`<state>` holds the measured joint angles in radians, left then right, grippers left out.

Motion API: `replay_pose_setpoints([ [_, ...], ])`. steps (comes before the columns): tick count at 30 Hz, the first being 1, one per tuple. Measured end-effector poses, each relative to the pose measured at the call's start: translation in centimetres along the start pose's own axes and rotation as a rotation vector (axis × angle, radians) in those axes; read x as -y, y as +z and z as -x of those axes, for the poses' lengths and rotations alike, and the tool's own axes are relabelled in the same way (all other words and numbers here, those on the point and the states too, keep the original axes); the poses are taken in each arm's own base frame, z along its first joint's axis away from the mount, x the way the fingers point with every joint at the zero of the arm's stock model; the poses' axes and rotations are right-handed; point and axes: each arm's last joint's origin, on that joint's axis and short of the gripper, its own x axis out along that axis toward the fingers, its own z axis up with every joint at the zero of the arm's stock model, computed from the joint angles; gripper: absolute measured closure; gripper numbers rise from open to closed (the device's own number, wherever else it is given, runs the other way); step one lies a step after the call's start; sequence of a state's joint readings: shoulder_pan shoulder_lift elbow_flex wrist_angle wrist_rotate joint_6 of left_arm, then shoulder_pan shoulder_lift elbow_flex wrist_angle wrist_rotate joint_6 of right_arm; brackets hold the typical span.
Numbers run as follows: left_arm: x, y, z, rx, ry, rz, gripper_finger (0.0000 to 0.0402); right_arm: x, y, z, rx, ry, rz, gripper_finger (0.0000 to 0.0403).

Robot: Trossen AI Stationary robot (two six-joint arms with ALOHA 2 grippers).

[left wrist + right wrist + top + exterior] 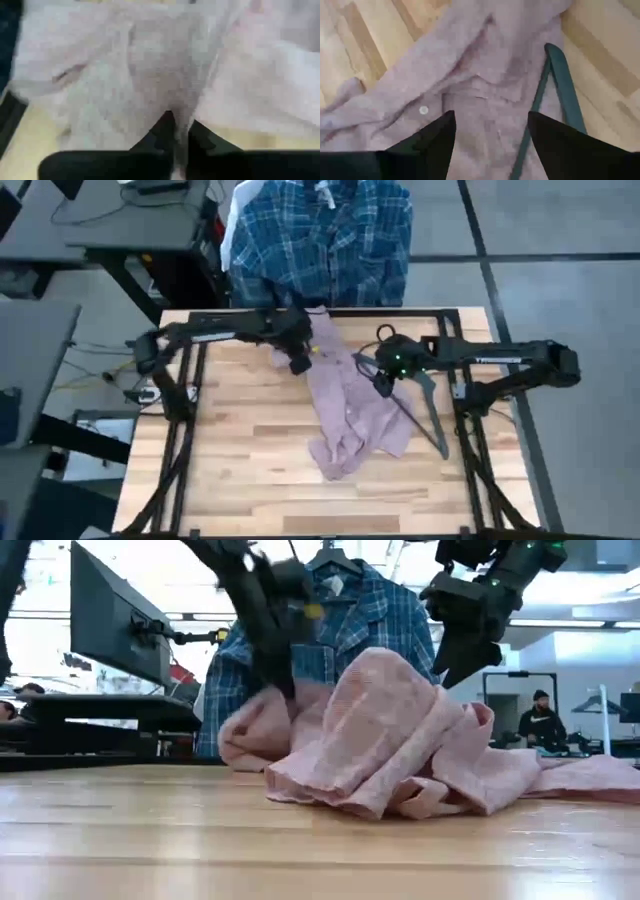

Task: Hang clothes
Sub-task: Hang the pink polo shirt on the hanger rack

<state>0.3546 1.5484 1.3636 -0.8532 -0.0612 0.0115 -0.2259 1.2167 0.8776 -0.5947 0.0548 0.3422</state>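
Pink shirt (350, 408) crumpled mid-counter (240, 470), not yet hung; plaid shirt (320, 240) already hanging beyond far edge. Left end effector (177, 132) clenched on pink fabric; right end effector (490, 130) spread above it, beside green hanger (560, 95).

The high view looks straight down on the whole wooden table (230, 440) and both arms. The low view sits at table-top height, facing level across the boards into the room behind. Both share the pink shirt (350, 405) and the plaid shirt (320, 235) hanging beyond the far edge. The left wrist view is pressed very near pink cloth, probably that same shirt. The right wrist view looks down on it from slightly farther, beside a green hanger (560, 95).
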Motion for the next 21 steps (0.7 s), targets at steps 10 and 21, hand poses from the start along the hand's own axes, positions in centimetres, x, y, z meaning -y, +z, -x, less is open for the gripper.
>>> replay_pose_setpoints([
  [10, 3.3, -7.3, 10.4, -0.222, -0.049, 0.096, 0.0402, 0.1, 0.1, 0.0, 0.006, -0.002, 0.057, 0.0168],
  [21, 3.6, -8.4, 10.9, -0.354, -0.162, 0.168, 0.0326, -0.1, -0.1, 0.0, -0.007, 0.011, 0.041, 0.0168],
])
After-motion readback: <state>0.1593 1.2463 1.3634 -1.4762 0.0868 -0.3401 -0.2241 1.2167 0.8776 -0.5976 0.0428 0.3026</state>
